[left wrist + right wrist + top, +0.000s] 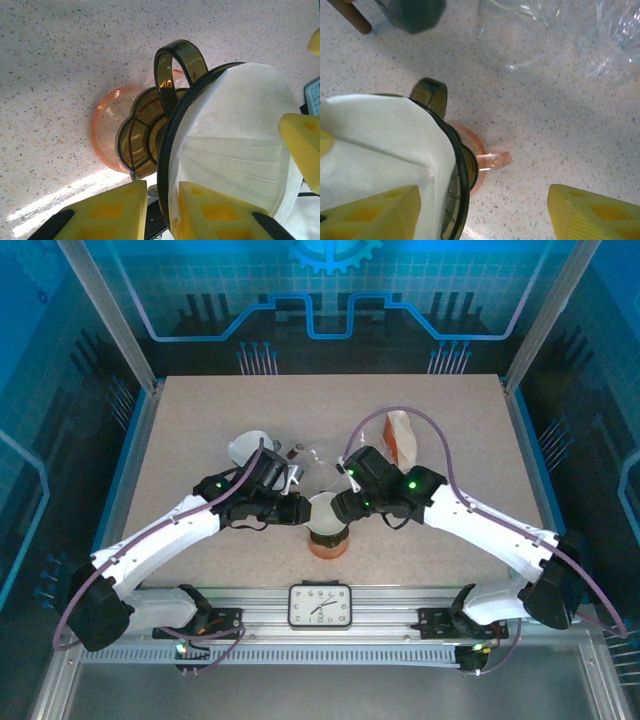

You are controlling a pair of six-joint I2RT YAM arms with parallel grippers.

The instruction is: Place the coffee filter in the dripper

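White paper filter (235, 150) sat inside smoky dripper (145, 130), atop orange cup (106, 125), L gripper (162, 197) part open around dripper rim w/ filter edge; R gripper (480, 200) jaws apart, straddling rim, speckled table (60, 60)

Left arm (160, 540): smooth white shells, black joint housings, black base block (95, 610) at seven o'clock.
Right arm (490, 530): matching white shells, black base block (555, 595) at five o'clock.
Wrist lights: green lamps (215, 485) on the black wrists.
Cables: a thin purple cable (449, 470) runs along each arm.
Left gripper (162, 192): blocky yellow fingers (115, 210) with recessed pockets.
Right gripper (482, 195): the same yellow fingers (590, 215).
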